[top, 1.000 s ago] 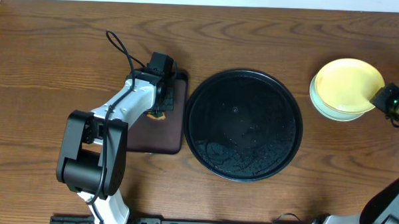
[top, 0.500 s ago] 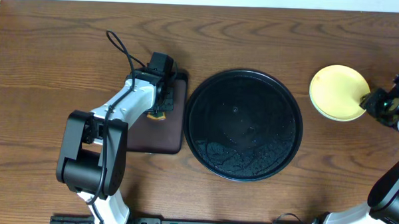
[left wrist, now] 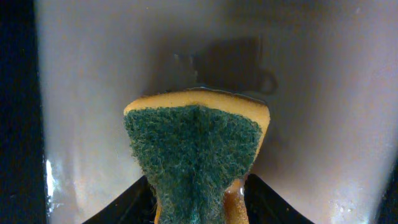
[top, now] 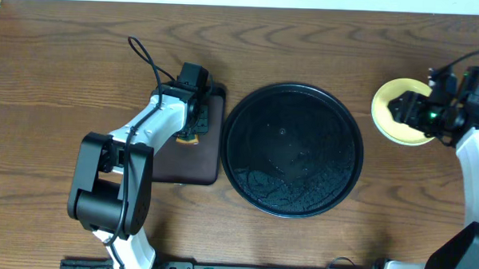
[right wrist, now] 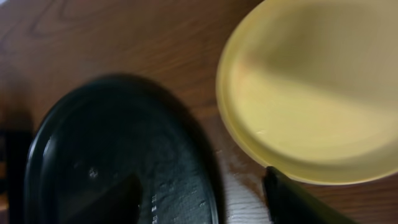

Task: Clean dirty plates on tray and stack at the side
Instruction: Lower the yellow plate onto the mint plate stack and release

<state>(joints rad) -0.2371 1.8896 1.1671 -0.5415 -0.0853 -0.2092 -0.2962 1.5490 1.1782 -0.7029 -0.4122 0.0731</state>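
Note:
The black round tray [top: 292, 149] lies mid-table, wet and bare; its rim also shows in the right wrist view [right wrist: 112, 155]. A pale yellow plate [top: 388, 122] rests on a pale green plate at the far right, off the tray. My right gripper [top: 408, 108] hovers over that plate's right part. In the right wrist view the right gripper [right wrist: 205, 202] is open and holds nothing, and the plate [right wrist: 311, 93] lies up and to the right. My left gripper [left wrist: 198, 210] has opened around a green and yellow sponge [left wrist: 196, 149] over the brown tray.
A dark brown rectangular tray [top: 200, 163] sits left of the black tray, with the sponge [top: 191, 138] and left gripper [top: 194, 121] at its upper part; its surface [left wrist: 323, 93] looks wet. Bare wooden table lies between the black tray and the plate.
The right gripper lowered the yellow plate, let it go, opened, and swung up and left over it. The left arm has stayed in place over the brown tray.

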